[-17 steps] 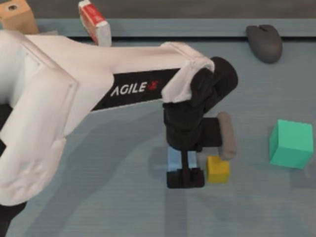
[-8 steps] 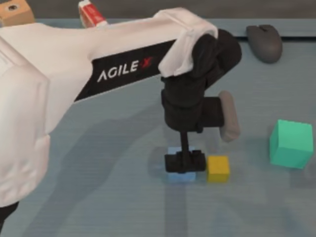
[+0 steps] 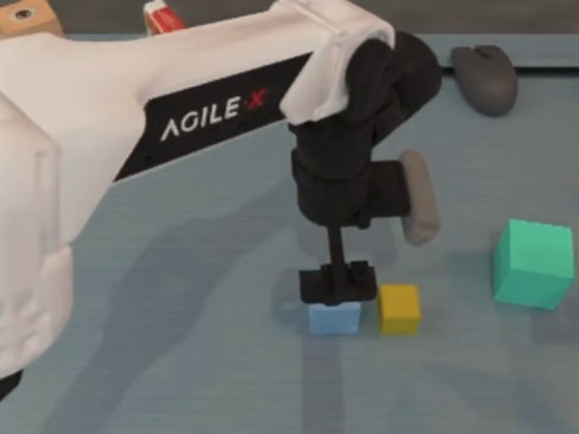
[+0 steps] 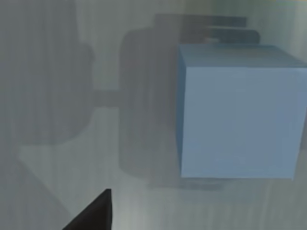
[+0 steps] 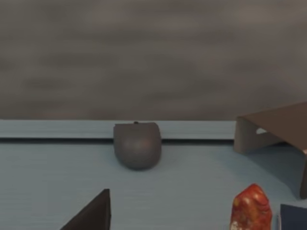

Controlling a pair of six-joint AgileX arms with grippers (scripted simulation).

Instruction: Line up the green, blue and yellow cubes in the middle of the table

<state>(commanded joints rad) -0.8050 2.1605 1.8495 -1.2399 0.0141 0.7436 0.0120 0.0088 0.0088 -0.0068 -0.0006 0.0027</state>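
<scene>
On the table (image 3: 181, 362), the light blue cube (image 3: 334, 317) rests near the middle, with the smaller yellow cube (image 3: 399, 308) close beside it on its right. The big green cube (image 3: 534, 263) stands apart toward the right edge. My left gripper (image 3: 337, 282) hangs open just above and behind the blue cube, holding nothing. In the left wrist view the blue cube (image 4: 237, 112) lies free below, one dark fingertip (image 4: 93, 213) off to its side. My right arm is parked out of the top view; its wrist view shows only one dark fingertip (image 5: 96, 215).
A grey mouse (image 3: 485, 78) lies at the back right, also seen as the mouse (image 5: 137, 144) from the right wrist. A tan wooden block (image 3: 27, 20) and a red-and-white box (image 3: 163, 15) sit at the back left. The left arm spans the table's left half.
The left gripper set the blue cube down beside the yellow cube, let go of it, and has lifted back off it. The yellow and green cubes have not moved.
</scene>
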